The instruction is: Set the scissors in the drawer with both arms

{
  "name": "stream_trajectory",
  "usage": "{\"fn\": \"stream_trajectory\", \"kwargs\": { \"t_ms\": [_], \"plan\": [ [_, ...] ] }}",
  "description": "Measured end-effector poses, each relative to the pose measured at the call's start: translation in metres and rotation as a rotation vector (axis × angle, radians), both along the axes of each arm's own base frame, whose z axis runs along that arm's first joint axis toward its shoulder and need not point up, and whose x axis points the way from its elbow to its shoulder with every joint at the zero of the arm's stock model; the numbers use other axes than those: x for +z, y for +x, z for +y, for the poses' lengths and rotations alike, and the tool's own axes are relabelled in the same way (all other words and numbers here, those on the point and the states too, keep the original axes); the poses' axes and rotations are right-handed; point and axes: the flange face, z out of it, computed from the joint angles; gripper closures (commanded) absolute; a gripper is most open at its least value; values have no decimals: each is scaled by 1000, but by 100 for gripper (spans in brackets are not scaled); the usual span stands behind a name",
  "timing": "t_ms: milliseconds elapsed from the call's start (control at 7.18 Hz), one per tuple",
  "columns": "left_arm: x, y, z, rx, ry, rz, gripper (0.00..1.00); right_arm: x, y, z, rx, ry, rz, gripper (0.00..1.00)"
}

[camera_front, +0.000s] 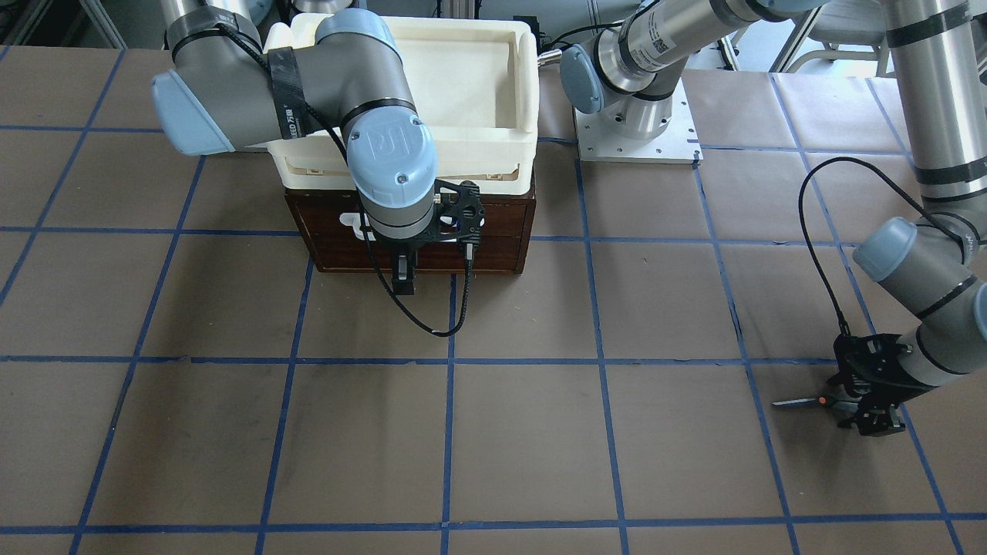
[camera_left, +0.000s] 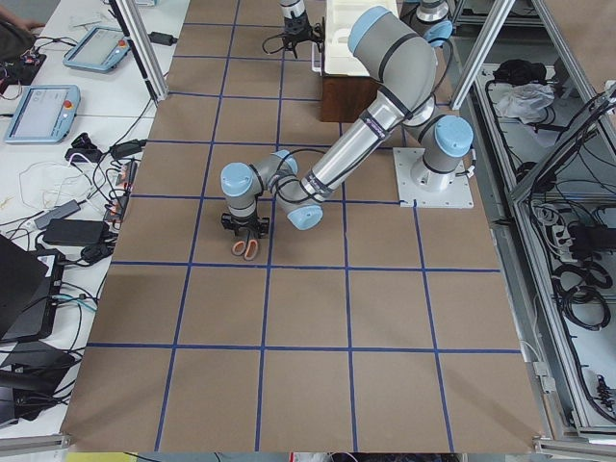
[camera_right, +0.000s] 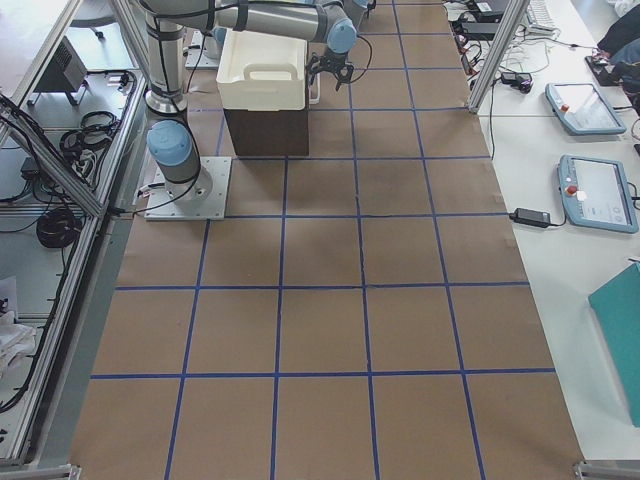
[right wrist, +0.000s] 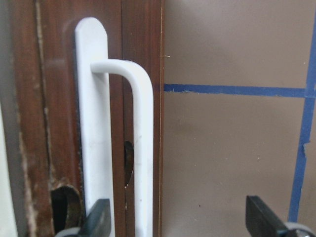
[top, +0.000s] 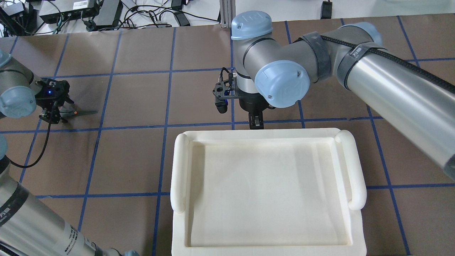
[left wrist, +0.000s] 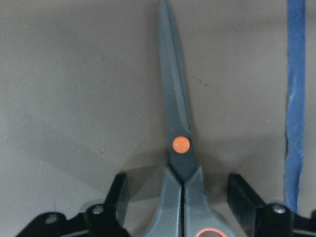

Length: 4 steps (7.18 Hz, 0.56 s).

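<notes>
The scissors (left wrist: 178, 138) lie flat on the brown table, blades closed, orange pivot dot showing. My left gripper (left wrist: 181, 195) is open and low over them, one finger on each side of the handle necks, with gaps to both. In the front-facing view the blades (camera_front: 798, 401) stick out from the left gripper (camera_front: 870, 412). The drawer (camera_front: 493, 231) is shut in its dark brown cabinet. My right gripper (right wrist: 180, 222) is open in front of it, the white bar handle (right wrist: 142, 148) between the fingers, close to the left one. The right gripper also shows in the front-facing view (camera_front: 402, 279).
A cream-white plastic tray (top: 179, 170) sits on top of the cabinet. The left arm's base plate (camera_front: 636, 135) stands beside the cabinet. Blue tape lines grid the brown table. Tablets and cables lie on the side bench (camera_right: 590, 180) past the table edge.
</notes>
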Motion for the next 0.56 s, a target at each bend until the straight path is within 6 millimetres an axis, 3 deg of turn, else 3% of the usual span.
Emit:
{"fn": "stream_trajectory", "kwargs": {
  "t_ms": [278,557],
  "plan": [
    [1,-1,1,-5,9,4,75,-7,0,-1,-1,-19,-6,4],
    [3,-1,2,-7,8,4,78,-7,0,-2,-2,-37,-11,4]
  ]
}}
